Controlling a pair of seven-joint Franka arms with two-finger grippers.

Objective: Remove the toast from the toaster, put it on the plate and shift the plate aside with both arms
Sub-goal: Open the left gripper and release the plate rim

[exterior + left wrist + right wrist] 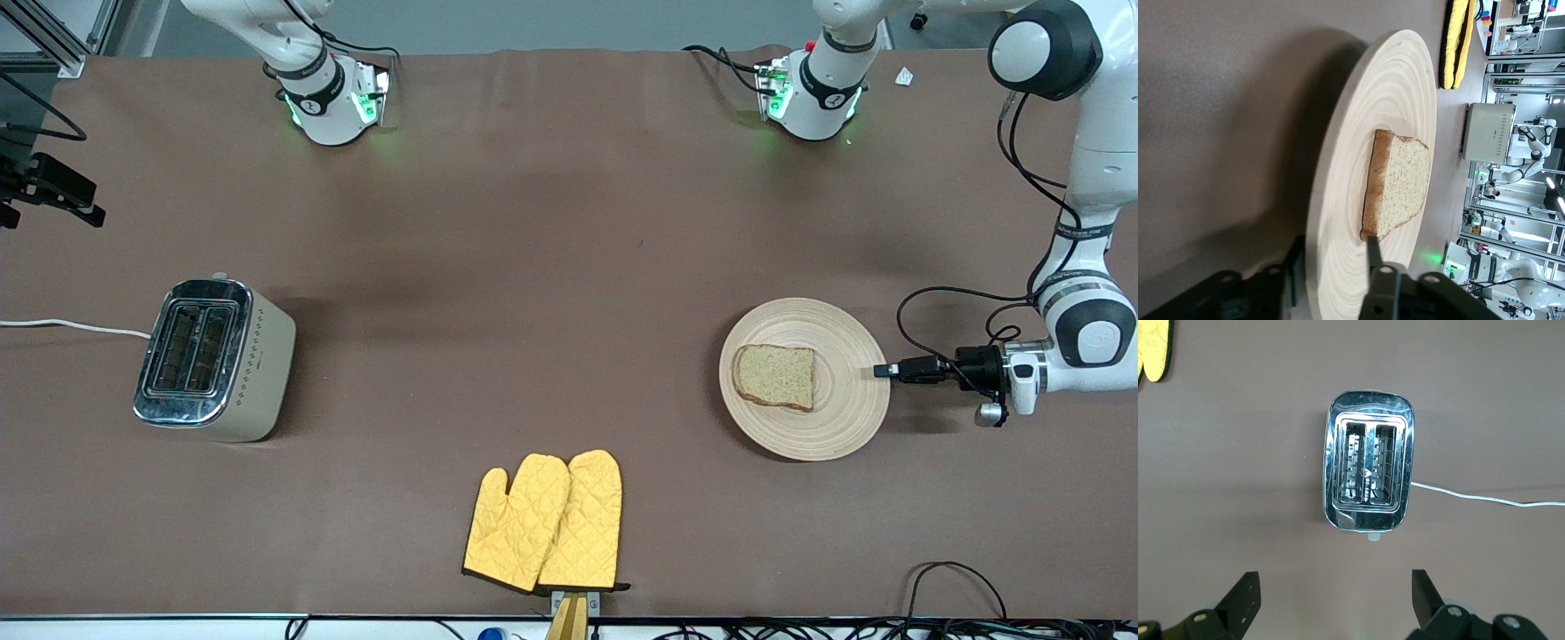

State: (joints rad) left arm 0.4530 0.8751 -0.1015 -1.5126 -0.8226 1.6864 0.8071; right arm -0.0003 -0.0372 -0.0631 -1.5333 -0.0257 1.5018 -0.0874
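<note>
From the front camera: the left claw lies low and level at the rim of the round, pale wooden plate, its tip touching the edge that faces the left arm's end of the brown counter. The squarish slice of brown wholegrain toast rests flat on the plate, a little way in from that tip. The chrome-topped beige toaster stands well apart, toward the right arm's end, both slots empty. A pair of yellow quilted oven mitts lies between plate and toaster, nearer the camera. The right claw is seen at the far left edge.

From the left wrist: the left claw is at the plate's rim, the jaws part-way apart; whether they pinch the rim cannot be told. The toast lies just ahead of the upper finger.

From the right wrist: the right claw hangs wide open and empty, high over the toaster.

The risk: a one-sided grip on the rim may tilt the plate as it moves, sliding the toast off.
</note>
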